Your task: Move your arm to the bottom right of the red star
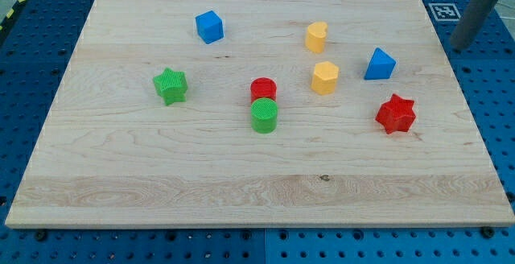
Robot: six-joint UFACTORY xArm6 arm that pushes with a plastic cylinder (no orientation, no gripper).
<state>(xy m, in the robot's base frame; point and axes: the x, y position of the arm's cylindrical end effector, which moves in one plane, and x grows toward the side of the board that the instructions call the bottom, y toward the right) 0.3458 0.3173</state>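
Note:
The red star (395, 113) lies on the wooden board (241, 191) at the view's right, a little above mid-height. My tip (460, 46) is at the view's top right, just off the board's right edge over the blue pegboard. It stands above and to the right of the red star, well apart from it. It touches no block.
A blue triangular block (380, 64) lies just above-left of the red star. Two yellow blocks (316, 36) (324, 78) lie left of that. A red cylinder (263, 89) touches a green cylinder (264, 116) mid-board. A green star (170, 85) and a blue cube (209, 26) lie at left.

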